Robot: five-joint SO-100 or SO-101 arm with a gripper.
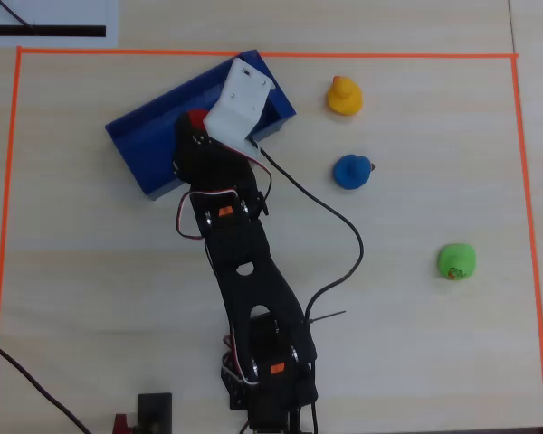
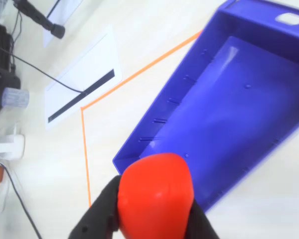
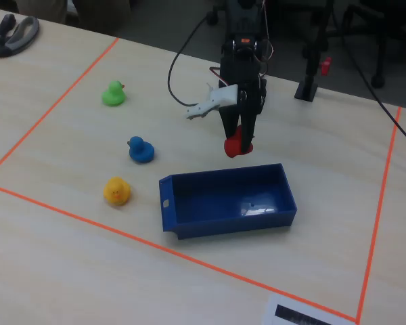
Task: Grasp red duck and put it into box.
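The red duck [image 2: 156, 195] is clamped between the two black fingers of my gripper [image 2: 154, 209], which is shut on it. In the fixed view the red duck [image 3: 235, 145] hangs in the air above the far long wall of the dark-blue box [image 3: 189, 220]. From overhead only a bit of the red duck [image 1: 197, 117] shows beside the white wrist part, over the box [image 1: 145, 136]. In the wrist view the open box [image 2: 229, 114] lies ahead with a bare floor.
A yellow duck [image 1: 344, 96], a blue duck [image 1: 351, 171] and a green duck [image 1: 456, 261] sit on the table right of the arm in the overhead view. Orange tape [image 1: 253, 54] frames the work area. A black cable [image 1: 339, 226] trails from the arm.
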